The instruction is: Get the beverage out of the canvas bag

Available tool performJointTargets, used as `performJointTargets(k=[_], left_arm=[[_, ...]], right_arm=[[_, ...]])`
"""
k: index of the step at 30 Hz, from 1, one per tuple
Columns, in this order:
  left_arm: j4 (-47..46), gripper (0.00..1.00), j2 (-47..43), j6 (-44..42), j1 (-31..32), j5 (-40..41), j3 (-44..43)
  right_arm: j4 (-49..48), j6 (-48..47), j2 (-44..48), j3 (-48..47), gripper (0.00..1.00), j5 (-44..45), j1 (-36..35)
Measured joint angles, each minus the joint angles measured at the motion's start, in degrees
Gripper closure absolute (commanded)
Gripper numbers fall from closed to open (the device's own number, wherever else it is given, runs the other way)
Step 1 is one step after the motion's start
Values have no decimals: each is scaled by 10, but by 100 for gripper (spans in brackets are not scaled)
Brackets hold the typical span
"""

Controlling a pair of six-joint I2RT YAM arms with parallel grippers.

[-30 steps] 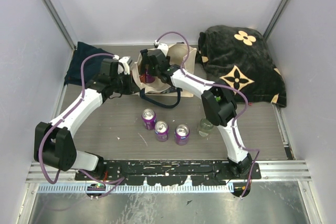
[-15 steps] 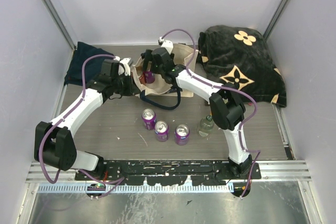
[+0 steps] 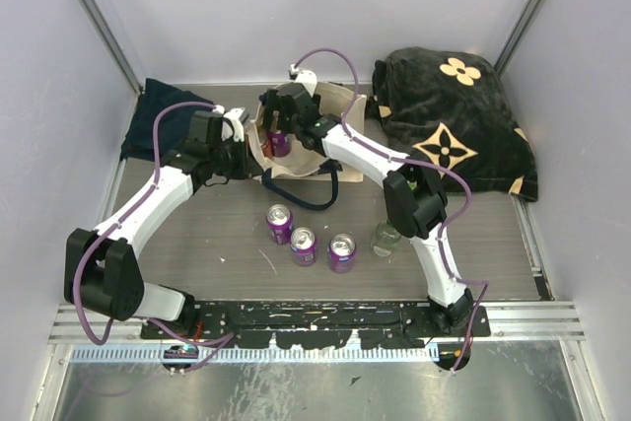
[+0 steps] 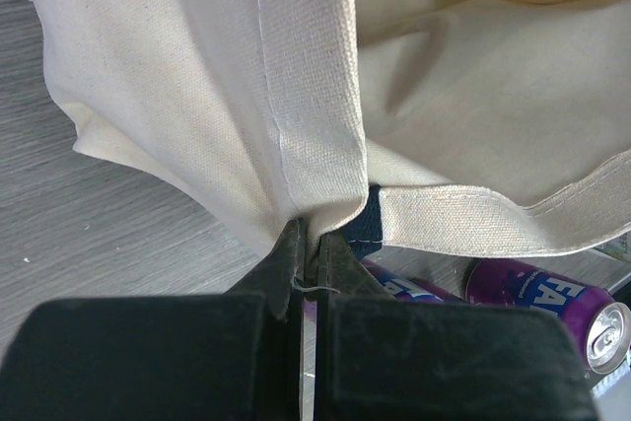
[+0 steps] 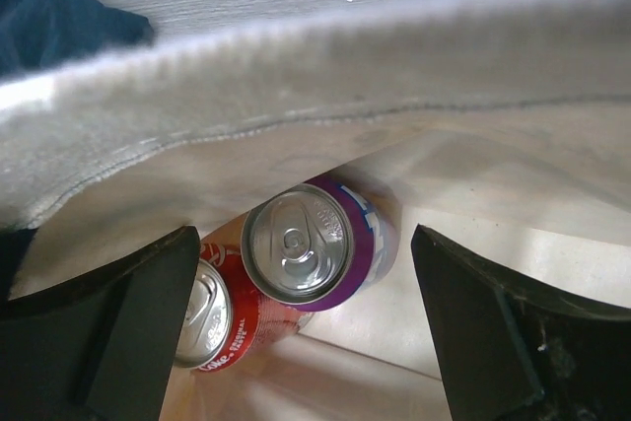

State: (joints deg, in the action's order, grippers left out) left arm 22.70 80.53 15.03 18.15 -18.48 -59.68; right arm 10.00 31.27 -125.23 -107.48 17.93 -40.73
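Observation:
The cream canvas bag (image 3: pixel 340 105) lies at the back middle with its mouth held apart. My left gripper (image 3: pixel 246 152) is shut on the bag's left rim, and the left wrist view shows the cloth (image 4: pixel 197 76) pinched between the jaws of the left gripper (image 4: pixel 314 244). My right gripper (image 3: pixel 280 125) hangs open at the bag's mouth. In the right wrist view a purple beverage can (image 5: pixel 306 244) lies inside the bag, between the spread fingers of the right gripper (image 5: pixel 304 236) but untouched by them. A red cola can (image 5: pixel 212 317) lies beside it, partly behind the left finger.
Three purple cans (image 3: pixel 304 245) and a clear glass bottle (image 3: pixel 385 238) stand on the table in front of the bag. A black bag with tan flower motifs (image 3: pixel 458 120) fills the back right. A dark navy cloth (image 3: pixel 158 125) lies at the back left.
The right arm has shifted a little at the bag's mouth, swinging its elbow out and back. Its jaws stay wide. The left gripper has kept its hold on the rim.

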Motion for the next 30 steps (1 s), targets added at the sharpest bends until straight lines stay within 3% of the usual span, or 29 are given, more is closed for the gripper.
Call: performJointTargets(k=[6,20,30], left_arm=[[-4,99,0,2,0,0,0],[27,98,-27,7,0,25,-7],[59,98,-56,7,-1,59,-35]], right_arm=[[19,-15,-19,-29,5,2,-6],[10,-49,-10,8,5,35,-26],[38,-48,-36,-60,6,32,-27]])
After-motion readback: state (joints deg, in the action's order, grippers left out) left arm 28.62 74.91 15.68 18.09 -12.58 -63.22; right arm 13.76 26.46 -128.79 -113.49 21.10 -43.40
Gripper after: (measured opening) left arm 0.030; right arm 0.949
